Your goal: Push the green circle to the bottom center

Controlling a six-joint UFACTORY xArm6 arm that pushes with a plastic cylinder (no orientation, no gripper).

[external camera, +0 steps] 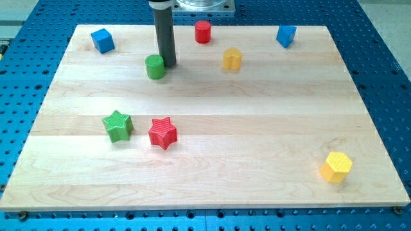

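Note:
The green circle [155,67] is a short green cylinder on the wooden board [212,173], in the upper left part of the view. My tip [169,63] is at the lower end of the dark rod, just to the right of the green circle and slightly above it in the view, touching or almost touching its side.
A green star [118,125] and a red star [163,133] lie left of centre. A blue cube [102,40] is at the top left, a red cylinder [203,31] and a yellow block [232,59] at top centre, a blue block [286,36] at top right, a yellow block [336,167] at bottom right.

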